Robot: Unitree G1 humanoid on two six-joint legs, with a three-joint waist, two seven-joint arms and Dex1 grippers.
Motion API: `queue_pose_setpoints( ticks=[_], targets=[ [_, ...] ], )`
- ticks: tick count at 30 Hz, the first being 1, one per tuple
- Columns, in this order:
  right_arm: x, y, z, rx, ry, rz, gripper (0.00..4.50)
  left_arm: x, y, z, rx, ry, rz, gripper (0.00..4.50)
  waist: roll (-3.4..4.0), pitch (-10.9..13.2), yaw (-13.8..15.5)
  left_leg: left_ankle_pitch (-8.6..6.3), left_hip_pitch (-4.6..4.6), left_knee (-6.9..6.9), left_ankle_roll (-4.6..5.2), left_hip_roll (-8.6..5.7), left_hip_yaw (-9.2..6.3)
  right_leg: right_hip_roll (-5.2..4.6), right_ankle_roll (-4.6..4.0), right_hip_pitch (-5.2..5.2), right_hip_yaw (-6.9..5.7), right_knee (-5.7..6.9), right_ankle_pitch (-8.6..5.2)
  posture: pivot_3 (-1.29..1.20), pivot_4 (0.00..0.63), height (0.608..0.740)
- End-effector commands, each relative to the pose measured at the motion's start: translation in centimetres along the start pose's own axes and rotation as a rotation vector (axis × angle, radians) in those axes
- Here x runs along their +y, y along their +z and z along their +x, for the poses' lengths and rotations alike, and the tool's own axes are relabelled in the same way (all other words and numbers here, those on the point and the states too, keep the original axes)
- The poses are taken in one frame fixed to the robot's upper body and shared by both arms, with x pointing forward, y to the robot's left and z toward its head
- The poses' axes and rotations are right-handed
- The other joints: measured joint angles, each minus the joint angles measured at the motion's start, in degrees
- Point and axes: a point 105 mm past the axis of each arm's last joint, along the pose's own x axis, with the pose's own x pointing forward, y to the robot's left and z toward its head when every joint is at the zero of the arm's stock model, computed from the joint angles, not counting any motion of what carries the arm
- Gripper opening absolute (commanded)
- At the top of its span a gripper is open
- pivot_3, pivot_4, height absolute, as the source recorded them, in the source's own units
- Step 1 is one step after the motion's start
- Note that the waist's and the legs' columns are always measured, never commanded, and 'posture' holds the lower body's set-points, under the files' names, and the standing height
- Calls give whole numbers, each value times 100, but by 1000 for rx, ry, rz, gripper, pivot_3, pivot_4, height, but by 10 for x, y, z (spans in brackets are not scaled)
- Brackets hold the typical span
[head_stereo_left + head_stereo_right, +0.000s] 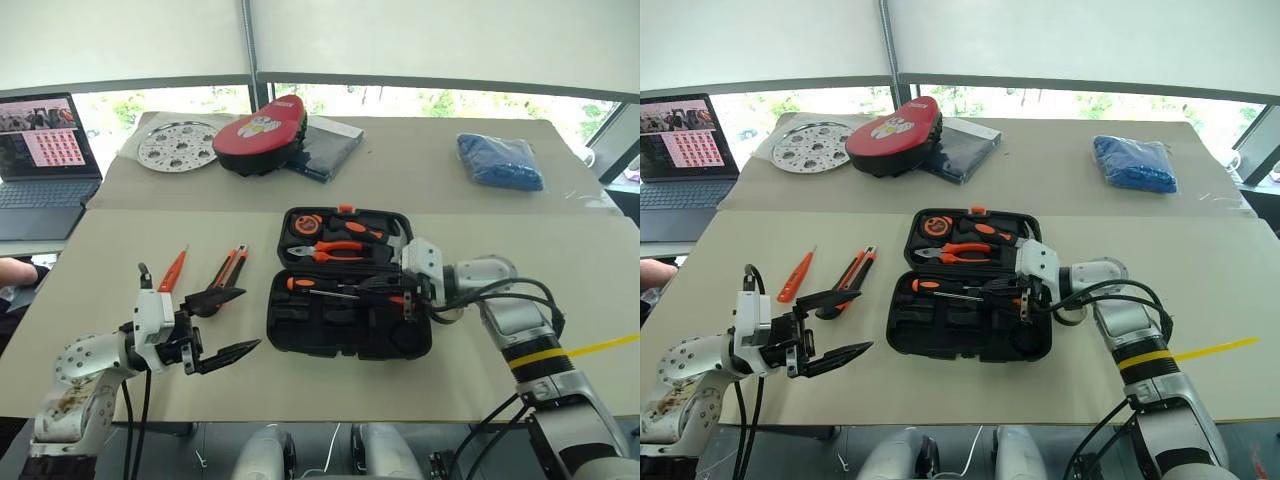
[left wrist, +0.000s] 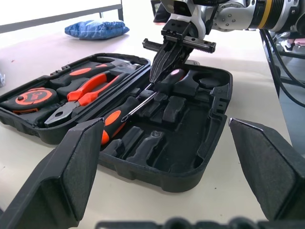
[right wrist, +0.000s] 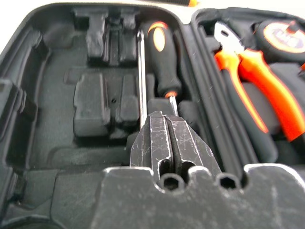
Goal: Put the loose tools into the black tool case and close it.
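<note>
One case is lying open under the right pincer, holding two screwdrivers beneath its tips, one pliers and one tape measure beyond. Two loose tools are lying by the left pincer: one orange tool, one knife. Two pincers are showing.

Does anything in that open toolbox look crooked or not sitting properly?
Yes. In the black tool case, two screwdrivers lie loosely across the moulded slots rather than pressed into them. The right hand, shut, is over them. A small orange screwdriver and a utility knife lie outside on the table.
</note>
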Motion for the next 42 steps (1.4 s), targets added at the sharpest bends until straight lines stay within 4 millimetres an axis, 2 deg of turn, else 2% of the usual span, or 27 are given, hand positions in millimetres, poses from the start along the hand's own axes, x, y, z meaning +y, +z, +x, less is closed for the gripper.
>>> queue_pose_setpoints(
  ticks=[1,5,8,12,14,15,18,22,24,26,27,30,34,37,39,41,42],
  targets=[
    [6,-10,3,39,30,-31,25,-1,7,-1,-8,14,39,4500,0,0,-7,0,1,0,0,1,0,1,0,1,0,1,0,0,150,740],
    [16,-20,10,78,76,-64,25,0,6,-4,1,40,34,4500,-1,-1,-8,0,6,0,-1,1,-1,0,-2,4,1,6,-1,0,150,740],
    [13,-24,16,109,60,-116,25,2,5,-6,9,67,34,4500,-5,-5,-11,0,18,0,1,2,-2,1,-4,14,0,9,-2,0,150,740],
    [1,6,19,-66,-25,-99,25,2,5,-11,9,115,24,4500,-9,-6,-56,-11,81,-20,15,6,0,1,-13,67,2,8,-8,0,150,740],
    [-6,27,3,-213,-87,-58,25,4,5,-23,10,178,2,4500,-10,-5,-53,-12,89,-38,16,6,1,0,-20,65,3,10,-9,0,150,740],
    [-9,34,-7,-266,-115,-32,605,5,3,-31,20,216,-24,4500,-6,-2,-46,-10,87,-40,12,10,-1,1,-26,61,1,13,-12,0,150,740],
    [-2,31,-36,-274,-131,-12,1475,11,-3,-66,65,388,-72,4500,3,4,-21,-7,83,-44,3,14,-3,-2,-34,51,-1,20,-17,0,150,740],
    [2,29,-73,-297,-257,6,2847,19,-14,-130,167,714,-84,4500,0,4,-3,-26,83,-45,16,14,-9,-21,-34,60,-14,3,-19,0,150,740],
    [11,32,-90,-367,-280,-20,3461,26,-23,-171,247,947,-122,4500,-2,5,-2,-28,84,-44,16,13,-9,-39,-34,60,-15,4,-20,0,150,740],
    [16,30,-105,-418,-347,-44,4290,26,-29,-196,297,1063,-150,4500,-4,6,0,-28,88,-44,17,12,-9,-25,-34,64,-17,6,-20,0,150,740],
    [16,25,-110,-411,-384,-29,4471,25,-31,-203,313,1091,-168,4500,-6,7,-1,-28,88,-44,17,12,-9,-12,-33,65,-16,5,-20,0,150,740],
    [22,17,-119,-432,-401,76,4471,30,-43,-218,370,1163,-253,4500,-10,7,5,-30,88,-42,20,11,-2,-12,-33,65,-10,4,-20,0,150,740],
    [27,26,-117,-466,-378,43,4471,47,-40,-205,336,1138,-340,4500,-25,12,36,-29,91,-42,17,13,-4,-13,-34,65,-12,7,-20,0,150,740],
    [29,61,-105,-541,-339,-79,4471,76,-25,-166,298,1026,-444,4500,-26,14,87,-25,89,-42,10,13,-8,-15,-34,61,-15,18,-20,0,150,740],
    [33,73,-98,-562,-305,-121,4471,87,-22,-154,332,1016,-496,4500,-26,14,87,-19,89,-42,0,13,-10,-14,-34,57,-15,25,-19,0,150,740],
    [36,94,-83,-616,-258,-150,4471,108,-19,-120,357,957,-508,4500,-26,15,109,-18,93,-44,-4,13,-11,-14,-37,57,-12,27,-17,0,150,740],
    [37,101,-78,-631,-239,-156,4471,115,-19,-109,376,943,-506,4500,-26,15,108,-15,92,-45,-11,12,-14,-12,-37,58,-16,28,-17,0,150,740]
  ],
)
